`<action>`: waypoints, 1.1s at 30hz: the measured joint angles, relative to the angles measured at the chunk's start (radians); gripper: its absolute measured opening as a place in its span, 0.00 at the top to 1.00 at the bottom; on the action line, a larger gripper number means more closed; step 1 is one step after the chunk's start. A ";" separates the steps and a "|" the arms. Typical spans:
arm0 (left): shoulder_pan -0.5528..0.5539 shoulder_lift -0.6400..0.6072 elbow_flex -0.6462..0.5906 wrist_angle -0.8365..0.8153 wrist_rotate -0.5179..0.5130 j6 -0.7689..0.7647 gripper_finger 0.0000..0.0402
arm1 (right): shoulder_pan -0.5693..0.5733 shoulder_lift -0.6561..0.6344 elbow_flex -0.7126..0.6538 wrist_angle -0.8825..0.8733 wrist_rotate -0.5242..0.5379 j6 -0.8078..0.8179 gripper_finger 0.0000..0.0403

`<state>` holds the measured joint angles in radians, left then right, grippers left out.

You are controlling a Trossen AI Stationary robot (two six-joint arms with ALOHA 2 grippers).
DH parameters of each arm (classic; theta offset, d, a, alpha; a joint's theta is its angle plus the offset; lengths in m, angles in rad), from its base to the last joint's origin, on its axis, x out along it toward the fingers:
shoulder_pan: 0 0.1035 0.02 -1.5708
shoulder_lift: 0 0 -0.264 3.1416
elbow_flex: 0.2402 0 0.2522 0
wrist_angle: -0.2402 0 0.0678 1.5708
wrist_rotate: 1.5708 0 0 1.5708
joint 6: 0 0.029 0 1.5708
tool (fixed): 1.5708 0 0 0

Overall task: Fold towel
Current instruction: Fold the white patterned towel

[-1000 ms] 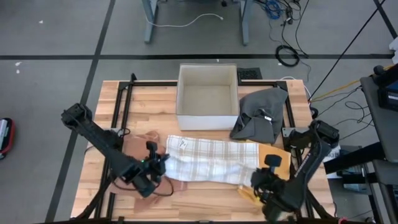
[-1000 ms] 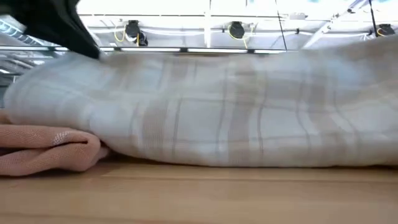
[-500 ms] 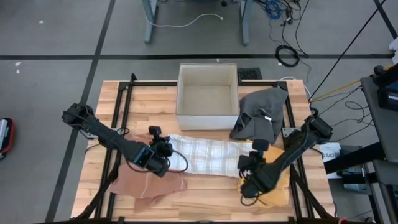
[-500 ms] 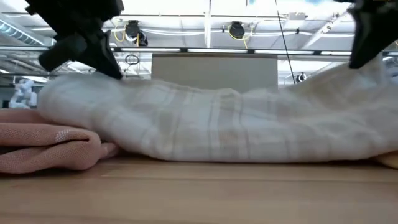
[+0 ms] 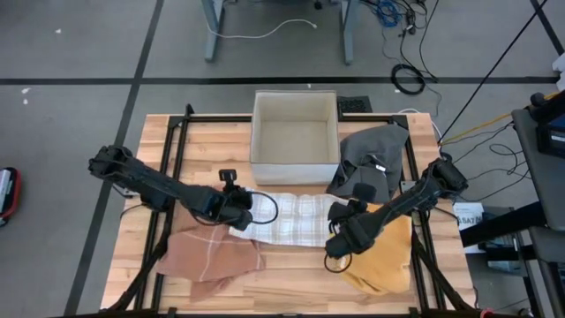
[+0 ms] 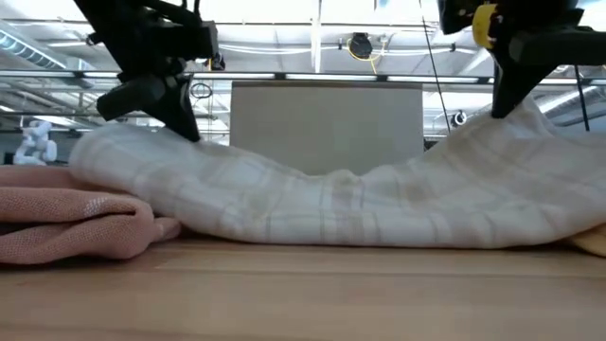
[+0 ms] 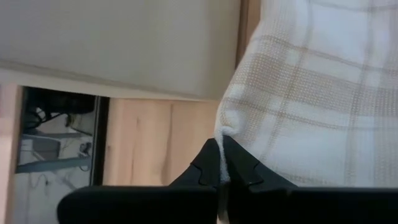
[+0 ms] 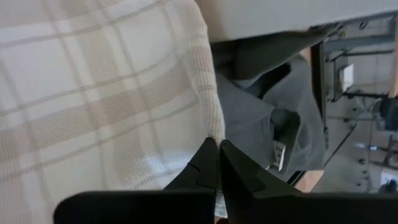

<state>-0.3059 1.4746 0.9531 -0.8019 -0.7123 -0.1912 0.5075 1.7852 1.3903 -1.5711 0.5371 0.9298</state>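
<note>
Wooden table (image 5: 291,269) carries the towel (image 5: 291,216) lengthwise before the box (image 5: 295,137), each end pinched: left gripper (image 5: 237,210), right gripper (image 5: 340,231).

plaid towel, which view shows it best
The high view: the whole plaid towel lies between the left gripper and right gripper. The low view shows only its sagging side; each wrist view shows only the pinched edge and part of the plaid surface.

Both pincers, gripping towel (image 5: 296,217) edge, now nearer the box (image 5: 295,137).
</note>
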 joint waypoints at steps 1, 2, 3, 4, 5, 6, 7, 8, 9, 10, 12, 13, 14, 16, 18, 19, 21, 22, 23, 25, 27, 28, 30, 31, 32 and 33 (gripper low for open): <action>0.011 0.000 0.000 0.003 0.016 0.004 0.99 | -0.007 0.000 0.000 0.000 -0.011 0.000 0.99; 0.023 0.000 0.000 0.003 0.035 0.010 0.99 | -0.012 0.000 0.000 0.000 -0.017 0.000 0.99; 0.035 0.000 -0.001 0.004 0.057 0.018 0.99 | -0.016 0.000 0.000 0.000 -0.020 0.000 0.98; 0.045 0.000 -0.003 0.006 0.068 0.023 0.98 | -0.019 0.000 0.000 0.000 -0.021 0.002 0.96; 0.054 0.000 -0.007 0.011 0.074 0.030 0.97 | -0.024 0.000 0.000 0.000 -0.022 0.011 0.95; 0.062 0.000 -0.012 0.014 0.077 0.040 0.95 | -0.028 0.000 0.000 0.000 -0.023 0.020 0.92; 0.070 0.000 -0.018 0.017 0.079 0.044 0.93 | -0.031 0.000 -0.002 0.001 -0.024 0.027 0.90; 0.077 0.000 -0.025 0.021 0.080 0.044 0.90 | -0.035 0.000 -0.009 0.001 -0.029 0.033 0.87; 0.085 0.000 -0.033 0.029 0.080 0.045 0.87 | -0.040 0.000 -0.021 0.001 -0.039 0.042 0.84; 0.093 0.000 -0.042 0.038 0.080 0.045 0.84 | -0.044 0.000 -0.036 0.000 -0.047 0.054 0.81; 0.108 0.000 -0.058 0.042 0.075 0.045 0.77 | -0.051 0.000 -0.071 0.000 -0.069 0.078 0.74; 0.114 0.000 -0.066 0.047 0.063 0.046 0.74 | -0.053 0.000 -0.090 0.000 -0.081 0.089 0.72; 0.119 0.000 -0.072 0.053 0.052 0.048 0.72 | -0.054 0.000 -0.109 0.000 -0.091 0.102 0.69; 0.123 0.000 -0.077 0.057 0.030 0.048 0.66 | -0.055 0.000 -0.142 -0.001 -0.102 0.134 0.66; 0.124 0.000 -0.077 0.059 -0.003 0.048 0.63 | -0.047 0.000 -0.161 -0.001 -0.104 0.157 0.64; 0.124 0.000 -0.077 0.061 -0.019 0.048 0.61 | -0.039 0.000 -0.164 -0.001 -0.105 0.166 0.63; 0.122 0.000 -0.077 0.061 -0.052 0.048 0.60 | -0.021 0.000 -0.161 -0.001 -0.103 0.180 0.63; 0.122 0.000 -0.077 0.062 -0.063 0.048 0.60 | -0.011 0.000 -0.155 0.000 -0.097 0.187 0.63; 0.122 0.000 -0.077 0.064 -0.067 0.048 0.60 | -0.001 0.000 -0.146 0.000 -0.091 0.195 0.64; 0.122 0.000 -0.077 0.080 -0.065 0.047 0.60 | 0.018 0.000 -0.130 0.015 -0.074 0.209 0.65; 0.115 0.000 -0.077 0.110 -0.030 0.047 0.60 | 0.035 0.000 -0.120 0.089 -0.059 0.196 0.66; 0.108 0.000 -0.077 0.132 0.001 0.048 0.60 | 0.042 0.000 -0.119 0.138 -0.058 0.174 0.67; 0.089 0.000 -0.077 0.191 0.081 0.074 0.60 | 0.054 0.000 -0.119 0.232 -0.065 0.112 0.67; 0.079 0.000 -0.077 0.225 0.132 0.093 0.60 | 0.059 0.000 -0.119 0.286 -0.068 0.084 0.68; 0.067 0.000 -0.077 0.259 0.182 0.113 0.60 | 0.065 0.000 -0.119 0.334 -0.068 0.059 0.68; 0.055 0.000 -0.077 0.295 0.231 0.132 0.59 | 0.072 0.000 -0.119 0.366 -0.069 0.039 0.68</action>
<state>-0.2509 1.4750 0.8761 -0.5067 -0.4811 -0.0595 0.5794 1.7851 1.2716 -1.2055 0.4679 0.9689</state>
